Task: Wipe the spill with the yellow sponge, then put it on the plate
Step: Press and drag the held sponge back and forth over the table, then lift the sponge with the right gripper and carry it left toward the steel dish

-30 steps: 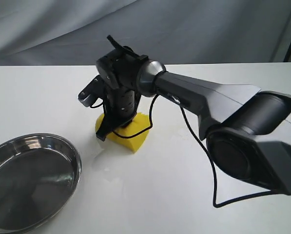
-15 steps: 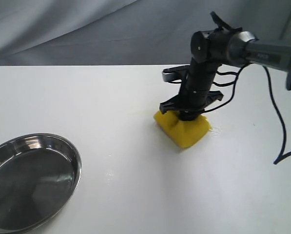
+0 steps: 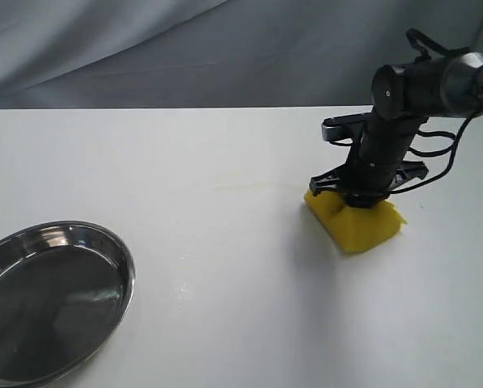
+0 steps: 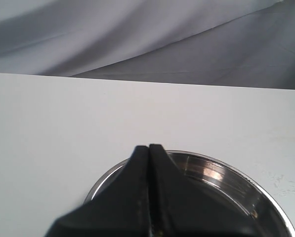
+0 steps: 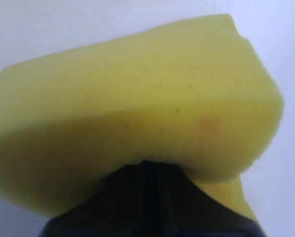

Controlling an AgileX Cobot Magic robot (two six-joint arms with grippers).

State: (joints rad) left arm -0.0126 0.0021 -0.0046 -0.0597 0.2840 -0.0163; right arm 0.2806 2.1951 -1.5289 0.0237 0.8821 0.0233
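My right gripper (image 3: 361,196) is shut on the yellow sponge (image 3: 356,221) and presses it onto the white table at the right of the exterior view. Up close the sponge (image 5: 137,108) bulges around the pinching jaws and fills the right wrist view. A thin amber smear of the spill (image 3: 249,187) runs left of the sponge on the table. The steel plate (image 3: 47,299) sits at the near left. My left gripper (image 4: 148,148) is shut and holds nothing, hovering over the plate (image 4: 226,173) in the left wrist view.
Grey cloth hangs behind the table's far edge (image 3: 144,107). A black cable loops from the right arm (image 3: 435,85) beside the wrist. Small wet specks (image 3: 180,284) lie on the table right of the plate.
The right gripper has dragged the sponge rightward across the table, from near the plate side to the right part. A thin smear now shows behind it.
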